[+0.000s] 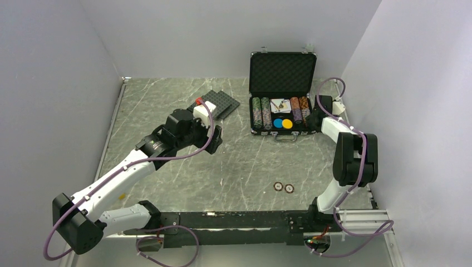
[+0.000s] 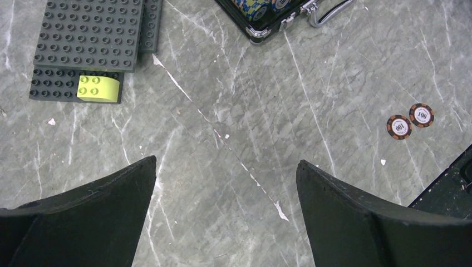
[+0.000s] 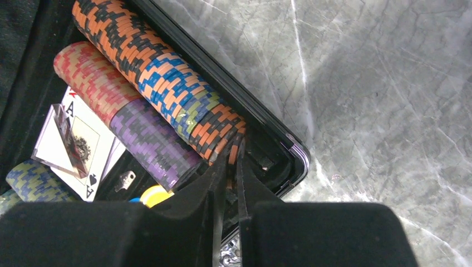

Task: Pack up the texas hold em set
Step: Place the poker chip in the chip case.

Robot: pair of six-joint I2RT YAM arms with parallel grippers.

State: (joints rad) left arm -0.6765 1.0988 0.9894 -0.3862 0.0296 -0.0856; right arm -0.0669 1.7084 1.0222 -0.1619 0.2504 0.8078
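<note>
**A chip at the case corner, two more out on the desk**

The briefcase [image 1: 283, 69] stands open at the far right of the desk [image 1: 234, 167], lid upright. Its chips lie on edge in rows in the tray, beside the cards [image 3: 83, 139]. The right hand [image 3: 231, 157] is down at the tray's near right corner, at the end of the orange row [image 3: 161, 72]. Its fingers are drawn almost together, leaving a thin slit, and the rim of an orange-and-black chip shows there. Whether they pinch it or only bracket it, I cannot tell.

The first risk is at that corner. A chip let go before it sits square against the row could tip flat into the corner pocket or roll over the rim. The fingers are tight against the row's end, so a slanted lift could drag neighbours and fan out the orange row, or nudge the purple row [image 3: 150, 144] just beside it. Any chip standing proud would likely stop the lid closing.

A loose chip [image 2: 399, 127] and a second chip [image 2: 421, 115] lie flat, side by side, well apart from the case. Flat discs on smooth stone offer little edge, so fingers may push them along rather than grip.

The left hand [image 2: 225, 164] hovers spread wide, holding nothing. A broad sweep could catch the studded plates [image 2: 89, 33] and the yellow-green brick [image 2: 99, 89], which are not part of the set.
</note>
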